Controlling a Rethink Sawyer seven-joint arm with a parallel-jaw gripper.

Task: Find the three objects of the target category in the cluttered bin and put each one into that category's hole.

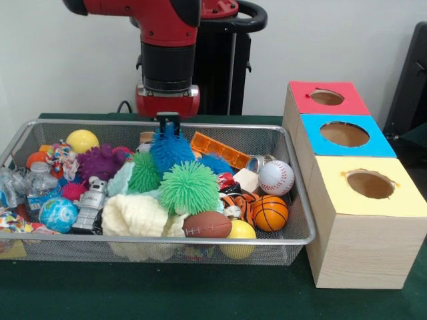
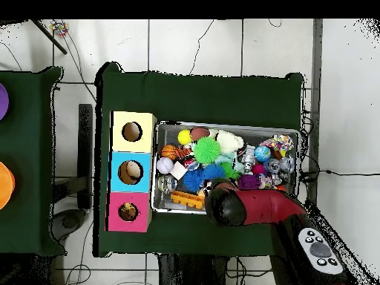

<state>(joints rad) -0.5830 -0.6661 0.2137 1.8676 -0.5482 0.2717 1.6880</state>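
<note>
Green cloth covers the table under the cluttered bin (image 1: pixel 293 200). At the bin's far wall the gripper (image 1: pixel 168 124) dips into a blue spiky ball (image 1: pixel 171 149); whether its fingers are spread or pressed together cannot be told. Nearer the camera and toward the boxes, the orange striped plush (image 1: pixel 239 203) lies wedged beside the basketball (image 1: pixel 270 213), its long axis unclear. Beyond sits the red-surround hole (image 1: pixel 327 97).
</note>
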